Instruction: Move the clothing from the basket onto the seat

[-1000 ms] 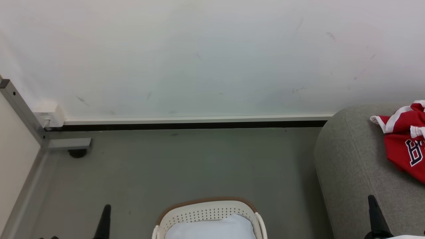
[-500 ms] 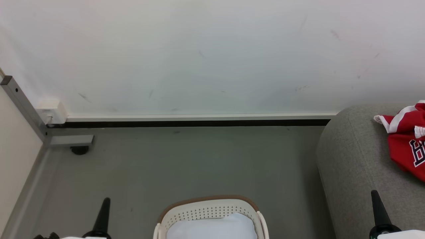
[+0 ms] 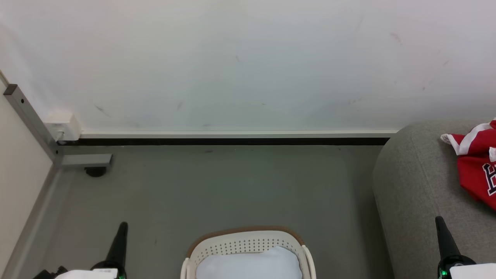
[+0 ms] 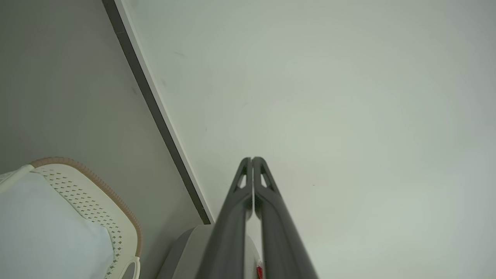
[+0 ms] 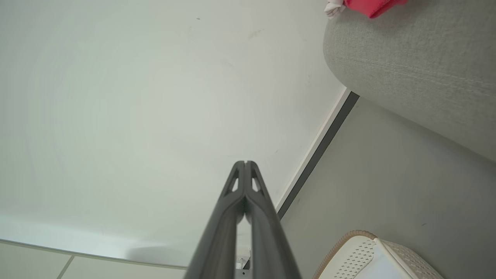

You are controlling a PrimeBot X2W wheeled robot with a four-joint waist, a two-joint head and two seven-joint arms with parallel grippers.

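Note:
A red garment with white trim, the clothing [image 3: 477,162], lies on the light grey seat [image 3: 418,186] at the right edge; part of its dark lettering shows. The cream basket [image 3: 244,232] with a brown rim stands on the floor at bottom centre, and in it I see just a plain white fabric pad [image 3: 248,265]. My left gripper [image 3: 123,225] is shut and empty, left of the basket. My right gripper [image 3: 439,220] is shut and empty over the seat's front. In the wrist views the left gripper [image 4: 252,159] and right gripper [image 5: 245,162] point at the wall, fingers pressed together.
A white wall with a dark baseboard [image 3: 232,141] runs behind the grey floor [image 3: 232,186]. A metal frame leg with a foot [image 3: 83,161] stands at the left corner. The right wrist view shows the seat [image 5: 407,69], the clothing [image 5: 372,6] and the basket [image 5: 360,248].
The head camera has shifted, so the scene sits a little further right and higher. Both shut grippers reach slightly further up into the view. Nothing was picked up or released.

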